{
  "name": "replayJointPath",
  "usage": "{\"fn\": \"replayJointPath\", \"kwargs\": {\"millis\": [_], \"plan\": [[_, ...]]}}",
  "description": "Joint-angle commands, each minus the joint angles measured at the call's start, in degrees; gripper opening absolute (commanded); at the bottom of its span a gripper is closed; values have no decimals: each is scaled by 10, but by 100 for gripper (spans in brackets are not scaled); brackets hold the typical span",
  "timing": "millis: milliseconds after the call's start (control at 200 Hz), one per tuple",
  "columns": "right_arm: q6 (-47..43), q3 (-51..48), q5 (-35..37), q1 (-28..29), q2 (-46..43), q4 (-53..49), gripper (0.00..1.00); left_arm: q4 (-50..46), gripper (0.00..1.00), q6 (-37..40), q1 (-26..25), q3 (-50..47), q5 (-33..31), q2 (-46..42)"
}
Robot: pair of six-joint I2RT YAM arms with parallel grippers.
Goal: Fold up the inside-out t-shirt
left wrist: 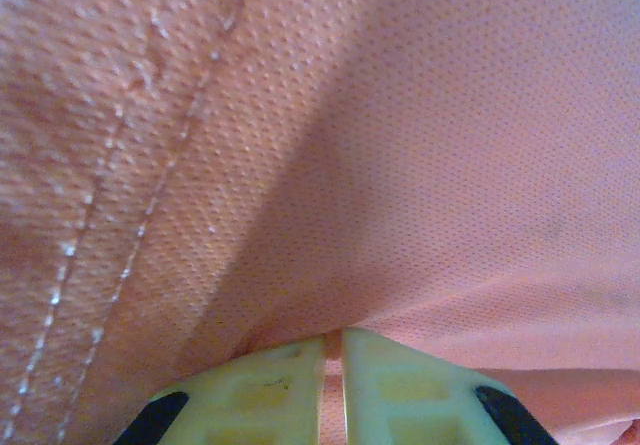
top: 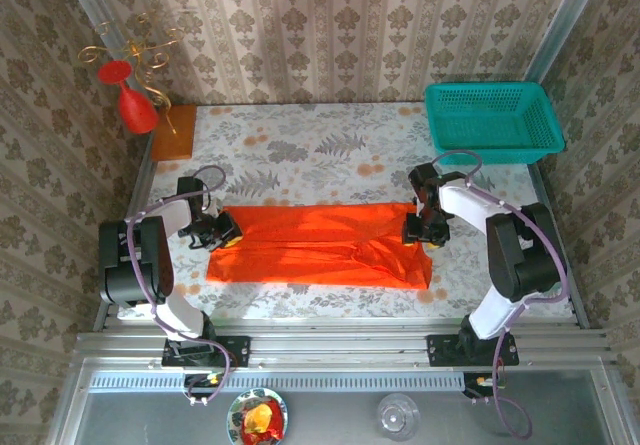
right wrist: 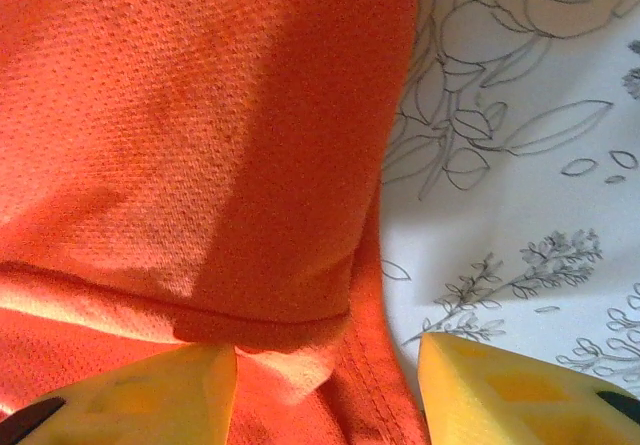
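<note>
The inside-out t-shirt [top: 320,248] is bright orange and lies as a long folded band across the near half of the table. At the band's left end my left gripper [top: 222,230] is shut on a pinch of it. In the left wrist view a thin strip of t-shirt [left wrist: 400,165] runs between the pale fingertips [left wrist: 260,395] of that gripper [left wrist: 335,370]. My right gripper [top: 421,227] is at the band's right end. In the right wrist view that gripper [right wrist: 325,390] is open, and the t-shirt's [right wrist: 200,135] stitched edge lies between its two yellow fingers [right wrist: 500,390].
A teal basket [top: 492,115] sits at the back right corner. A red goblet-shaped ornament [top: 132,103] and an orange-brown wooden block [top: 172,131] stand at the back left. The floral table cover [top: 330,150] is bare behind the shirt.
</note>
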Motion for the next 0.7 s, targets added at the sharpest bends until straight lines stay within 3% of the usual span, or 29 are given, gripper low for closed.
{"fn": "replayJointPath", "kwargs": {"millis": [0,270,535,695], "plan": [[8,2,-22,1,19,20,54,-23,16,11,-2,5,-43,2],[40,12,62,36,63,-6,51,-22,16,12,-1,3,-46,7],[46,16,56,36,67,-12,37,-24,16,12,-1,6,-47,4],[43,7,31,19,56,-1,22,-27,16,13,0,6,-46,0]]}}
